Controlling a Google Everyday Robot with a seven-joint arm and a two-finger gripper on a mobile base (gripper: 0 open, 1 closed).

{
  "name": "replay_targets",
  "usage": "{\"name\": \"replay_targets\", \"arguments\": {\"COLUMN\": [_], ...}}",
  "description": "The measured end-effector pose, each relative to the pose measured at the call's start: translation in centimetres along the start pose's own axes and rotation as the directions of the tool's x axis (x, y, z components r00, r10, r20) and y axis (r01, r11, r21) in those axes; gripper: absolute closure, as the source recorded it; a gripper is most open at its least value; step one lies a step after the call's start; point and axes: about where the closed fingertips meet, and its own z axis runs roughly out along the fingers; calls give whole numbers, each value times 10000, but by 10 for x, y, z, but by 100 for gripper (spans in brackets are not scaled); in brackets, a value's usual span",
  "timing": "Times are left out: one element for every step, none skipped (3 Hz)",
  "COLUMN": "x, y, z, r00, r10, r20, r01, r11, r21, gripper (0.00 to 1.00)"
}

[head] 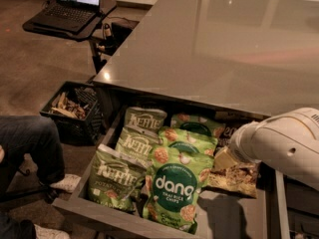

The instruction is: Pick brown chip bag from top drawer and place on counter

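Observation:
The top drawer stands open under the counter. The brown chip bag lies at the drawer's right side, its tan lower part showing and its dark top partly covered. My white arm reaches in from the right. My gripper is at the arm's left end, down on the brown bag, and the wrist partly hides it. Green "dang" bags and green "Kettle" bags fill the left and middle of the drawer.
A black crate with scraps stands on the floor left of the drawer. A person's leg and shoe are at the left edge. A small black table with a laptop stands at the back left.

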Motion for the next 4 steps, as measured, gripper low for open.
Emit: {"name": "replay_targets", "arguments": {"x": [4,15,28,33], "y": [-11,-26,-42,-49], "z": [6,7,5,6], "r00": [9999,9990,9974,9964], "r10": [-77,-73,9,21], "r20": [-154,-452,-714,-843], "r01": [83,111,83,102], "r11": [9993,9965,9917,9893], "r21": [362,828,1282,1454], "gripper": [0,0,0,0]}}
